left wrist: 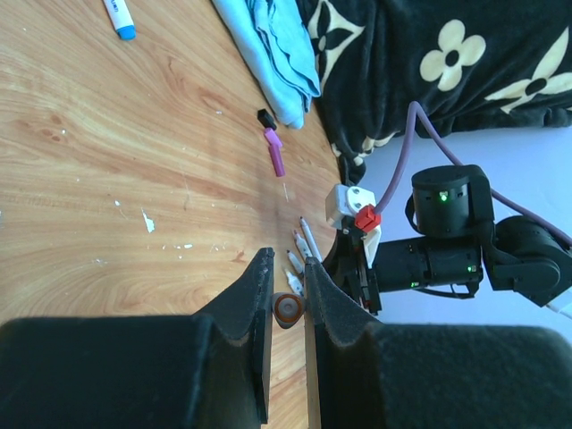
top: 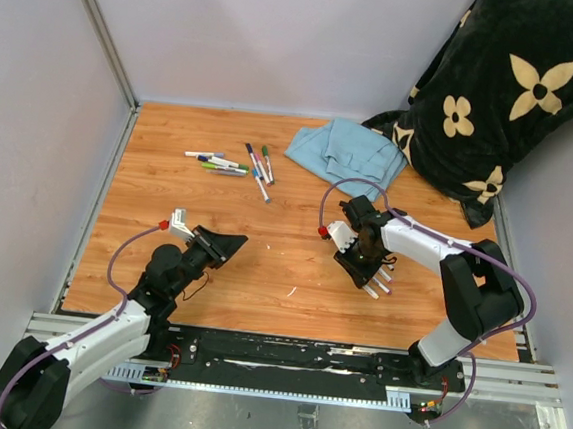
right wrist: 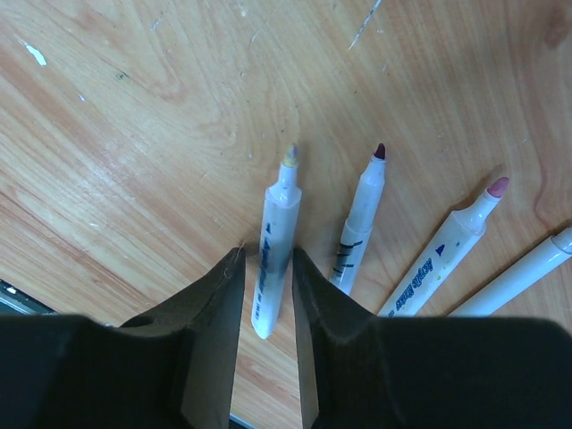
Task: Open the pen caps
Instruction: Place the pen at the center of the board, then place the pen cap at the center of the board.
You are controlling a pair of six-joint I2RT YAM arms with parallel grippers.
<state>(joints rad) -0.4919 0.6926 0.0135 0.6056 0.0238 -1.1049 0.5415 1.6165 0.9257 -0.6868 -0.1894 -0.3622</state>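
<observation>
Left pincer (left wrist: 288, 270) clamped a small cap (left wrist: 286, 310), right pincer (right wrist: 268, 259) stood slightly apart astride an uncapped marker (right wrist: 279, 206) on the counter (right wrist: 134, 134), probably parking it beside the other bare markers (right wrist: 447, 259); capped markers (top: 233, 163) lay farther back.

Four uncapped markers (right wrist: 277, 241), about eight capped markers (top: 225, 169), three loose pen caps (left wrist: 275, 152), one blue cloth (top: 347, 152), one blanket (top: 497, 102).

Pink cap (left wrist: 275, 152) and black cap (left wrist: 264, 116) lie close together, brown cap (left wrist: 287, 309) between jaws.
</observation>
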